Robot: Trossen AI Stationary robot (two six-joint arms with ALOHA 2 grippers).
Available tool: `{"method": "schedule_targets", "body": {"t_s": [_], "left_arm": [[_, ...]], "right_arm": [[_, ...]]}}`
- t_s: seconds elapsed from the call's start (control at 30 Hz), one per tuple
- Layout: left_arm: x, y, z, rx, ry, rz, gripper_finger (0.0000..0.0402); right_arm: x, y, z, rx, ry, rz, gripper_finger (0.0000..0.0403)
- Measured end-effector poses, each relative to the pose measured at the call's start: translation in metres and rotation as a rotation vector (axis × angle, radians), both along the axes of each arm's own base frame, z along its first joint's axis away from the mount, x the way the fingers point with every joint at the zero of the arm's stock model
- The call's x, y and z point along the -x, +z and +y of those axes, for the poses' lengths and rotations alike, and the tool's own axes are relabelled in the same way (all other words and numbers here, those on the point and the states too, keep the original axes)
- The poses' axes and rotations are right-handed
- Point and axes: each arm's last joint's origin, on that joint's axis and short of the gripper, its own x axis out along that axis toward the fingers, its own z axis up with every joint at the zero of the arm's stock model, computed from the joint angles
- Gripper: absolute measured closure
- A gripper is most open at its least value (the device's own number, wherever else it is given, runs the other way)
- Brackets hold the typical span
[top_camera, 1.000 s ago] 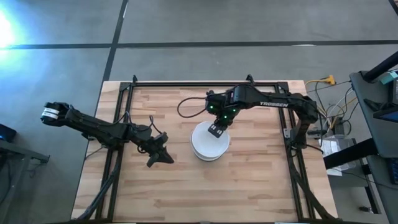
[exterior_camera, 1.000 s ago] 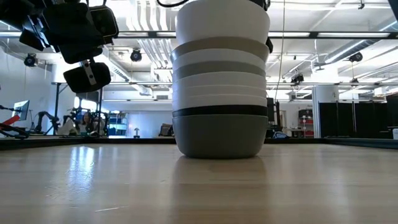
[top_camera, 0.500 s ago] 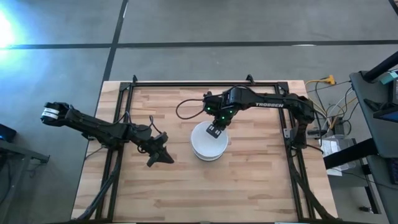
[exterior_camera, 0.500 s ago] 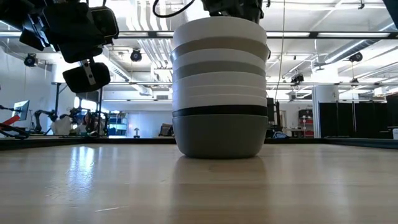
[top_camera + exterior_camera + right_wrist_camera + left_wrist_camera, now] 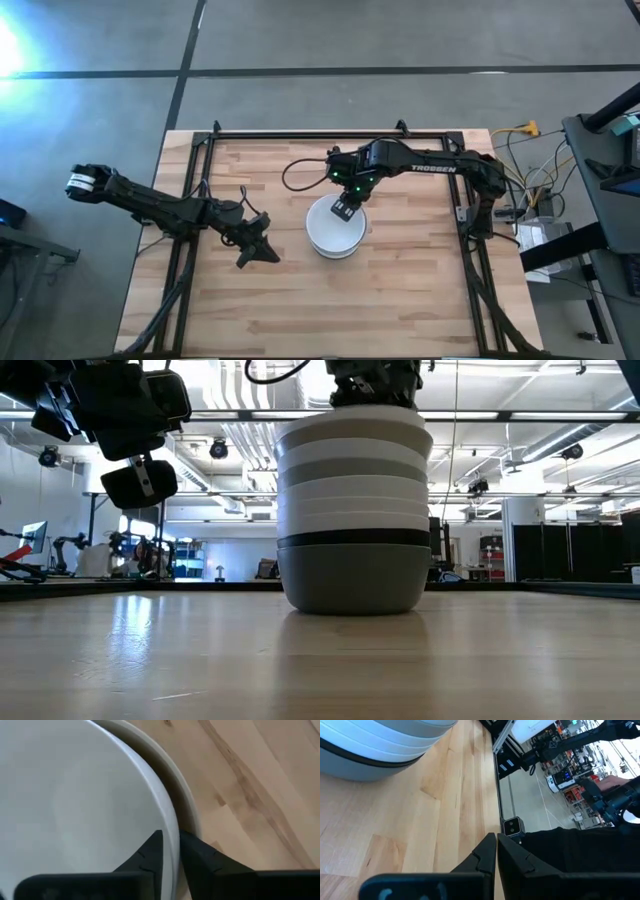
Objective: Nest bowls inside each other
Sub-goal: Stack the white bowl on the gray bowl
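Several nested bowls stand as one stack (image 5: 336, 232) in the middle of the table, its dark grey bottom bowl (image 5: 353, 575) resting on the wood. A black rim, white rims and a grey-beige one show above it, and a white bowl (image 5: 353, 422) sits on top. My right gripper (image 5: 347, 210) points down over the stack's far side, slightly open. Its fingers stand either side of the top bowl's rim (image 5: 172, 820), one inside and one outside. My left gripper (image 5: 255, 252) hangs shut above the table, left of the stack.
Bare wooden tabletop (image 5: 400, 300) lies all around the stack. A black metal frame (image 5: 330, 133) runs along the table's far edge and both sides. A black cable (image 5: 300, 175) loops over the table beside the right arm.
The top white bowl has dropped lower into the stack, first with my right gripper coming down a little, then on its own while the gripper kept its height. My right gripper has let go of its rim.
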Motion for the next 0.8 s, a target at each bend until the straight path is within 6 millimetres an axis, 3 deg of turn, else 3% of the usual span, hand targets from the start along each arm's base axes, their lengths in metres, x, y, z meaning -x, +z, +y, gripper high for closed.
{"method": "schedule_targets", "body": {"t_s": [0.23,0.6,0.8], "left_arm": [[0.0,0.0,0.0,0.0,0.0,0.0,0.0402],[0.0,0.0,0.0,0.0,-0.001,0.0,0.0402],[0.0,0.0,0.0,0.0,-0.002,0.0,0.0402]], "right_arm": [[0.0,0.0,0.0,0.003,-0.004,0.0,0.0324],[0.002,0.003,0.0,-0.002,-0.022,0.002,0.0321],[0.002,0.015,-0.001,0.038,-0.032,-0.011,0.0317]]}}
